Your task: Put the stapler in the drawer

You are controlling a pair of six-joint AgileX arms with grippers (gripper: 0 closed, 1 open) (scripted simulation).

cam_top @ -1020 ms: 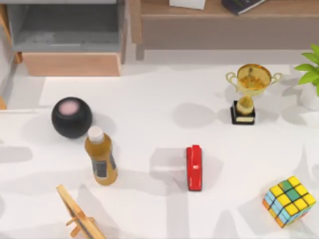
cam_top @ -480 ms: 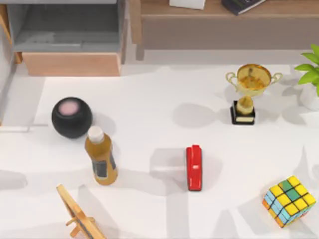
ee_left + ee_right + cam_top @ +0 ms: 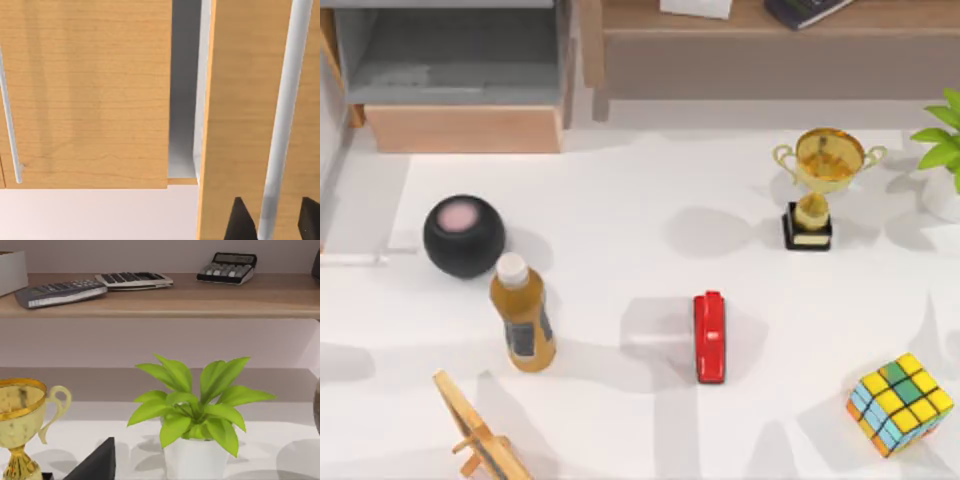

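Left gripper (image 3: pixel 270 222): jaws parted, astride the drawer's handle bar (image 3: pixel 282 120)
Right gripper: jaw state cannot be told
Stapler (image 3: pixel 710 337): on table (image 3: pixel 620 200), well apart from both jaws
Drawer (image 3: pixel 460 80): pulled open

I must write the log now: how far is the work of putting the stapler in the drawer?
Done: the drawer stands open at the table's back left. In hand: the left gripper has its fingers either side of a pale bar on a wooden panel. Left: the stapler lies untouched mid-table, so picking it up and placing it remain.
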